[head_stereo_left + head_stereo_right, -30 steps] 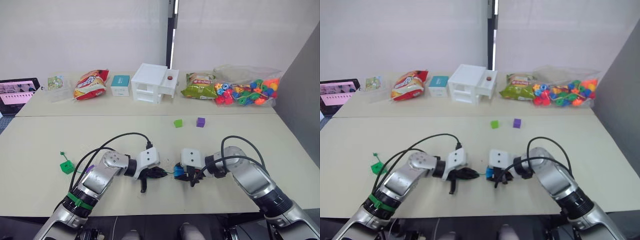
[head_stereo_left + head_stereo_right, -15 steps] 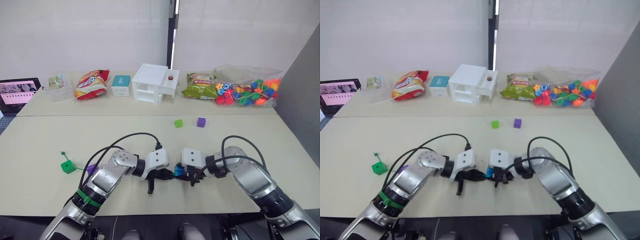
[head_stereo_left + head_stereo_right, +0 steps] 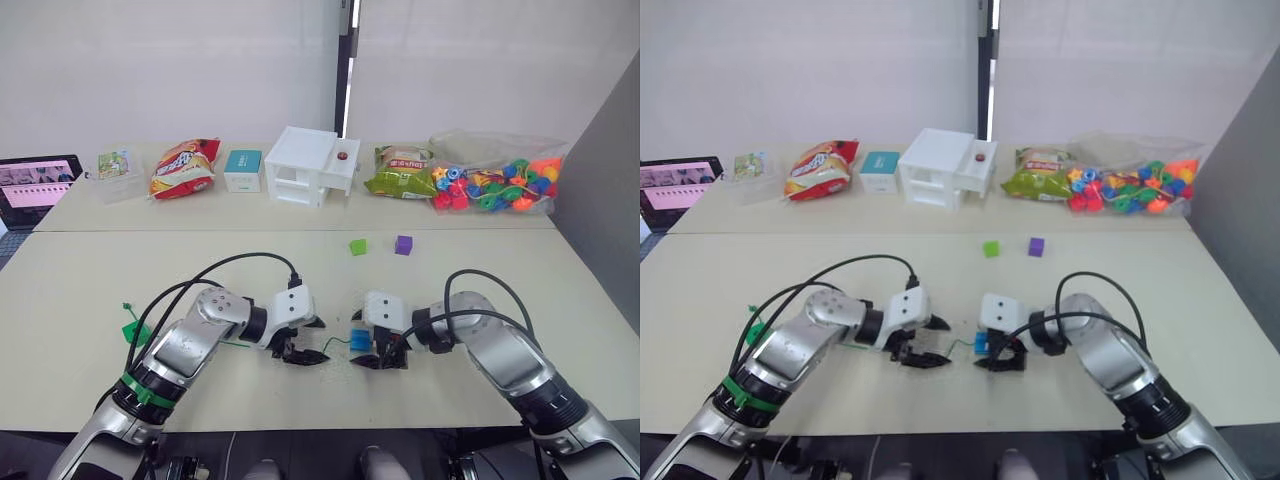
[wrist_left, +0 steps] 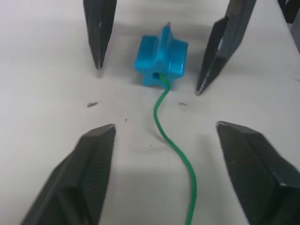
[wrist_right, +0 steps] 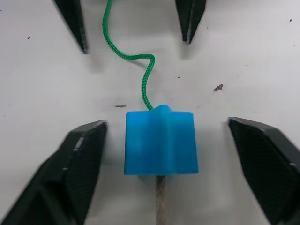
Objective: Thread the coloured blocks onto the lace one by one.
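The blue block [image 3: 360,340] lies on the table with the green lace [image 4: 176,150] running into its hole; a pale tip [image 5: 160,197] sticks out of its other side. My right gripper [image 3: 385,356] is open, its fingers standing either side of the blue block [image 5: 159,150] without touching it. My left gripper [image 3: 300,346] is open too, a short way left of the block, with the lace lying loose between its fingers. A light green block [image 3: 357,246] and a purple block [image 3: 403,244] sit farther back. The dark green block [image 3: 133,333] rests at the left, beside my left arm.
On the back table stand a white drawer box [image 3: 308,166], snack bags [image 3: 182,168] [image 3: 398,172], a teal box [image 3: 241,169], a bag of mixed beads [image 3: 495,185] and a tablet [image 3: 35,187]. A grey panel [image 3: 600,220] borders the right side.
Both grippers have opened. The lace and the blue block were let go and now lie on the table. My left gripper has drawn back to the left.
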